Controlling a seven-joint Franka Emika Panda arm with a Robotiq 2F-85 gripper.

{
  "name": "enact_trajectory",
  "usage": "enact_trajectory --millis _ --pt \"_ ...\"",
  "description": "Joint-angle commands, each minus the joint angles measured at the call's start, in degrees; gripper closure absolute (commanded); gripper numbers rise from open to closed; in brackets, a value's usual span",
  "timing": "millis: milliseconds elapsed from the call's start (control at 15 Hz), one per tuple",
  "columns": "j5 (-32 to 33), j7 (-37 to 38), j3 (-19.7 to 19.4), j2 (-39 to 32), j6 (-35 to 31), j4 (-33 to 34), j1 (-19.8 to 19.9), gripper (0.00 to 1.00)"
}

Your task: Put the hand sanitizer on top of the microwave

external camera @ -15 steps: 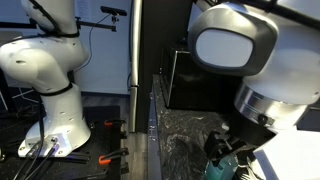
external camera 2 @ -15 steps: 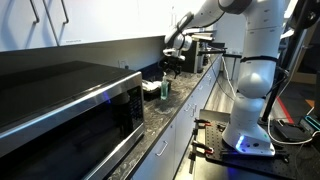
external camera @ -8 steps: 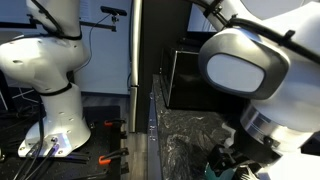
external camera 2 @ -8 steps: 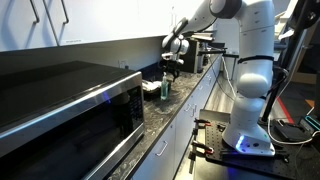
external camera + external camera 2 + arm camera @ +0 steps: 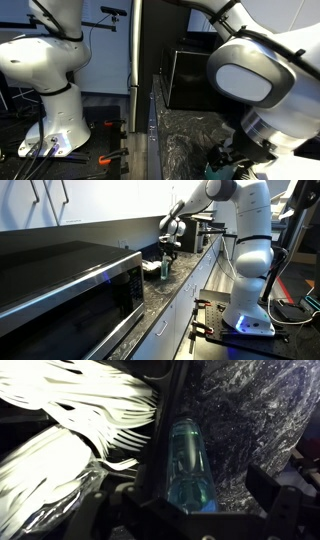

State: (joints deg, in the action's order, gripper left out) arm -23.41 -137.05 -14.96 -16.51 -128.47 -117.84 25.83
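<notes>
Gel shows pale blue-green through the clear hand sanitizer (image 5: 188, 460) in the wrist view, where we look along the bottle from above its cap. It stands on the dark marbled counter (image 5: 250, 410), just beside a heap of white plastic cutlery (image 5: 70, 420) that fills the left of that view. We see the gripper (image 5: 197, 500) spread wide around the bottle. One dark finger shows at the lower left and the other at the lower right, with a gap on each side of the bottle, so nothing is grasped.

In an exterior view the hand sanitizer (image 5: 166, 268) stands upright on the counter (image 5: 185, 285), beyond the far end of the microwave (image 5: 70, 290) and not on top of it. The gripper (image 5: 168, 246) hangs just above the bottle, pointing down from the white arm (image 5: 215, 192), whose base (image 5: 245, 315) stands on a black mounting plate beside the counter.

In an exterior view from close by, a big white joint of the arm (image 5: 250, 85) fills the right half. Under it we make out the gripper (image 5: 230, 160) and a patch of the teal bottle (image 5: 214, 170) at the lower edge, over the counter (image 5: 185, 130).
</notes>
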Motion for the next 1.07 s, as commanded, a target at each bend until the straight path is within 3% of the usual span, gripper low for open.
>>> enact_trajectory --millis 0,133,200,333,667,733,1000 --pt "-1.0 -1.4 1.2 -0.9 3.4 2.0 1.3 0.0" --pt "-1.0 -1.3 1.3 -1.1 4.4 2.4 1.4 0.0" --pt "-1.0 -1.3 1.4 -1.3 4.8 2.4 1.4 0.25" --pt "-1.0 -1.3 1.4 -1.5 5.5 2.6 1.5 0.34" --pt "-1.5 -1.4 1.6 -1.5 6.1 2.9 1.8 0.73" --pt "-1.6 -0.9 1.6 -1.4 5.7 2.7 1.7 0.78" --pt "-2.0 1.9 1.2 -0.2 5.8 2.2 1.4 0.78"
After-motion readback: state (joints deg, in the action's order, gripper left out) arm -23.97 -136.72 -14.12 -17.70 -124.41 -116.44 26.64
